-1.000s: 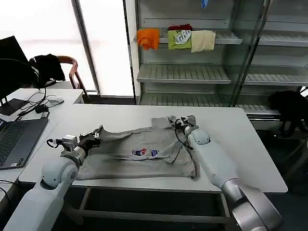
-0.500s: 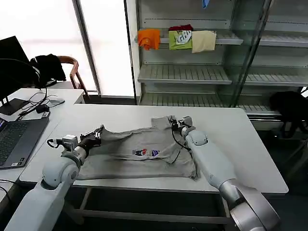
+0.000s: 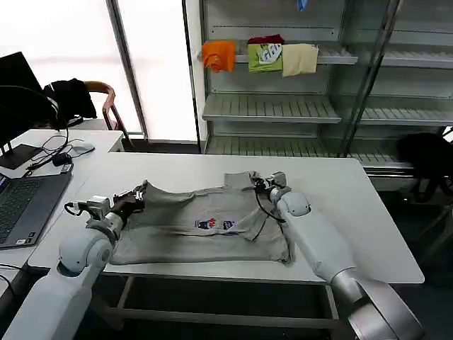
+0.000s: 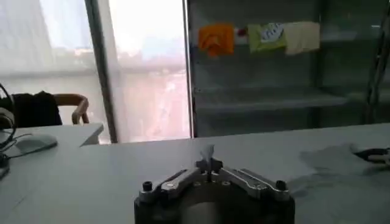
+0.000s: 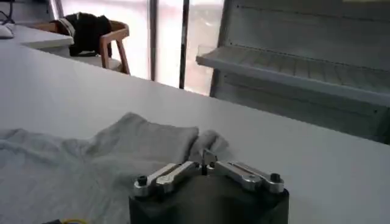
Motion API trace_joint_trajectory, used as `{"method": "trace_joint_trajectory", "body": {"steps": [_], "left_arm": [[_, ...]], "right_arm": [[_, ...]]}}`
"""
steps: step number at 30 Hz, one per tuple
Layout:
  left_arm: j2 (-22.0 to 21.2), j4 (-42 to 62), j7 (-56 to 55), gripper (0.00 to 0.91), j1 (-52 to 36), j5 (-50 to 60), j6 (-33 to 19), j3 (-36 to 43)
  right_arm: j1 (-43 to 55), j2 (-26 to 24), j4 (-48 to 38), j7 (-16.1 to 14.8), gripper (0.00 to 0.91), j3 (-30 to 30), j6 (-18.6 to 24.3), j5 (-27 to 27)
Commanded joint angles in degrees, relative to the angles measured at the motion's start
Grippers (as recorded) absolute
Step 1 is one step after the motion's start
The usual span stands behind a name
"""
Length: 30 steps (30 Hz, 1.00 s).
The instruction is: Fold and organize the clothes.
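Observation:
A light grey short-sleeved shirt (image 3: 205,223) with a small multicoloured chest print lies spread on the white table (image 3: 354,212). My left gripper (image 3: 136,194) is shut on the shirt's left edge, lifting a bit of cloth; a pinch of fabric shows between its fingertips in the left wrist view (image 4: 209,163). My right gripper (image 3: 263,182) is shut on the shirt's far right corner near the sleeve, and grey cloth (image 5: 152,143) bunches just in front of its closed tips (image 5: 204,162).
A laptop (image 3: 21,205) and cables sit on the desk at the left. A chair with a black garment (image 3: 71,99) stands behind it. Shelves (image 3: 283,106) behind the table hold orange, green and cream folded garments (image 3: 258,57). Bare table lies right of the shirt.
My left gripper has drawn the shirt's left edge slightly back and to the left. The right gripper has hardly moved.

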Motion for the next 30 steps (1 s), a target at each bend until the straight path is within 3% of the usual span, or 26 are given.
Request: {"method": "trace_joint_trajectory", "body": {"steps": [1,6,17,30], "left_arm": [[-0.03,1.32,-0.24,0.000,0.12,0.62,-1.08,-0.13],[0.10,1.44,-0.18,0.000,0.66,0.95,-1.35,-0.42],[1.31,0.83,-1.77,0.010,3.36,4.31,1.76,-2.01],[1.11,3.80,-2.45,0.010,2.83,5.94,1.51,-1.69]], "right_arm": [[-1.43,-6.97,14.27,2.96,0.000,-0.20,3.08,8.97],[-3.97,-10.65,20.59,4.48,0.000,-0.25,3.58,12.60],[-17.15,-16.76,36.36,7.73,0.000,-1.21,3.95,12.10],[-26.10,-21.19,45.44,8.45,0.000,0.24,4.76,10.74]]}}
